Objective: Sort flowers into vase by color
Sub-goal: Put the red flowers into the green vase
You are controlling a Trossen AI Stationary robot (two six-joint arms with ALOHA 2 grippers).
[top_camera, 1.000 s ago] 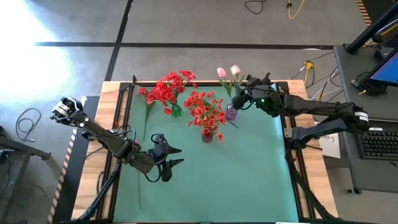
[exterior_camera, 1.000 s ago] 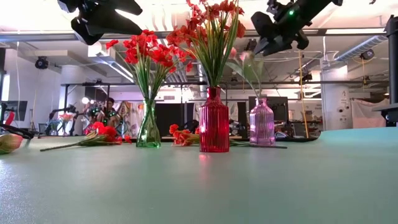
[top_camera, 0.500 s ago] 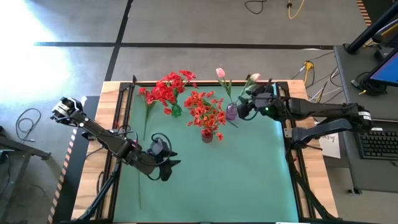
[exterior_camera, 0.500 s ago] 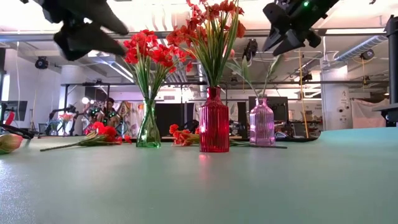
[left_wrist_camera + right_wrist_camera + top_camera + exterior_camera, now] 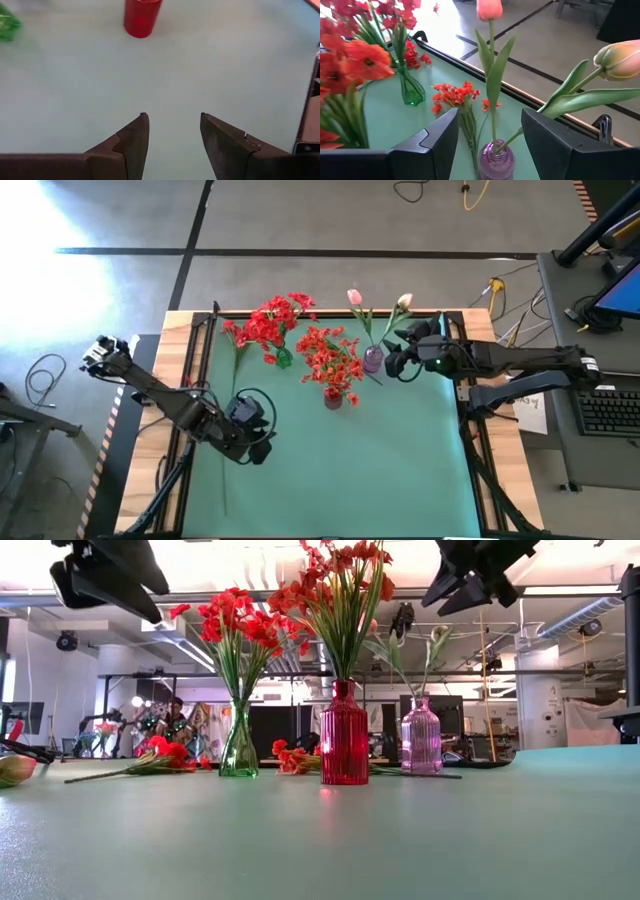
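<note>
Your right end effector, open and empty, hovers beside the pink vase; swinging away could topple its tulips.

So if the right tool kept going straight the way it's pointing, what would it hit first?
Probably the pink vase and its tulip stems. In the right wrist view they sit centred between the open right tool, fingers apart and holding nothing. Depth is unclear, so contact could come on the leaves first.

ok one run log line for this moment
left gripper: open, empty, above mat | right gripper: open, empty, beside purple vase | pink tulips: in purple vase | loose flowers: on mat
</note>
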